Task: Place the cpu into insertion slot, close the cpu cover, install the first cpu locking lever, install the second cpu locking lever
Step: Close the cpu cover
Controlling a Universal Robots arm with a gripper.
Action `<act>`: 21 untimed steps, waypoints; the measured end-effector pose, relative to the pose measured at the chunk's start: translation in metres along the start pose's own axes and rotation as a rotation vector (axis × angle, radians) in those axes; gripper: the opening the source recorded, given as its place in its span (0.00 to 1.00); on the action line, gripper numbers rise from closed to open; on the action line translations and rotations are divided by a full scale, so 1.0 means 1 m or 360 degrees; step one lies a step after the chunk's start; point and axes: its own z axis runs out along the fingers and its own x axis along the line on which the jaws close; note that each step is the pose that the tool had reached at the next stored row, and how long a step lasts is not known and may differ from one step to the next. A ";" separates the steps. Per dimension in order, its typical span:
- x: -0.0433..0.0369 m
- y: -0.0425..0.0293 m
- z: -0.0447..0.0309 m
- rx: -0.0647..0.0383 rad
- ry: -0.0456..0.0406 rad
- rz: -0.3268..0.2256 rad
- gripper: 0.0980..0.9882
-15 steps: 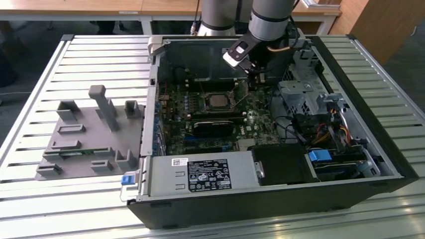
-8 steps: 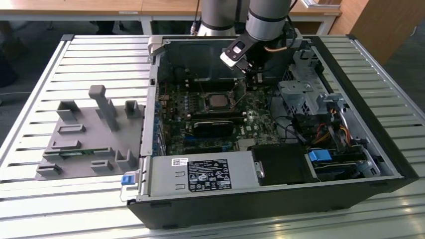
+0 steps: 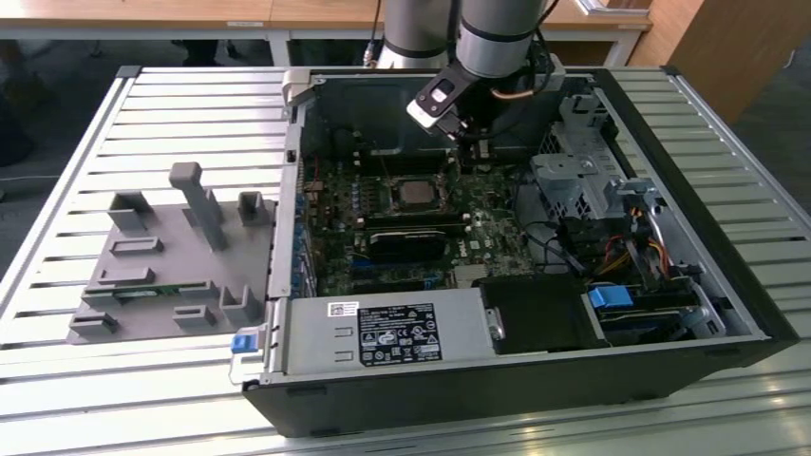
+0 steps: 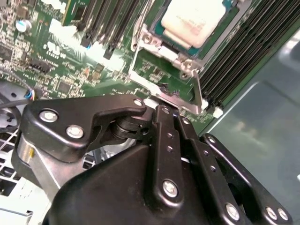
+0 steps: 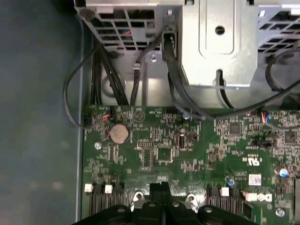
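The cpu [image 3: 416, 193], a pale square chip, lies in the insertion slot [image 3: 391, 182] in the middle of the green motherboard; the second wrist view shows the cpu [image 4: 197, 21] seated inside the slot's metal rim [image 4: 233, 26]. The cpu cover [image 4: 137, 61], a thin metal frame with an open window, is swung open off the slot and stands tilted beside it. My gripper [image 4: 161, 110] is shut, its black tips right at the cover's free edge; whether they touch it I cannot tell. In the exterior view the gripper [image 3: 472, 144] hangs just to the right of the slot. The first wrist view shows the gripper [image 5: 161, 186] over the board.
The open computer case [image 3: 747, 313] lies on a slatted table. A grey fixture [image 3: 165, 256] sits at the exterior view's left. A power supply [image 3: 380, 332], a drive cage [image 3: 576, 180] and cables [image 5: 173, 84] crowd the board. Black memory slots [image 4: 243, 51] flank the slot.
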 end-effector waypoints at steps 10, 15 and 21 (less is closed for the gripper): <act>0.0001 -0.0195 0.0002 0.0000 0.0000 0.0000 0.01; 0.0001 -0.0275 0.0015 0.0000 0.0000 0.0000 0.01; -0.0001 -0.0399 0.0039 0.0000 0.0000 0.0000 0.01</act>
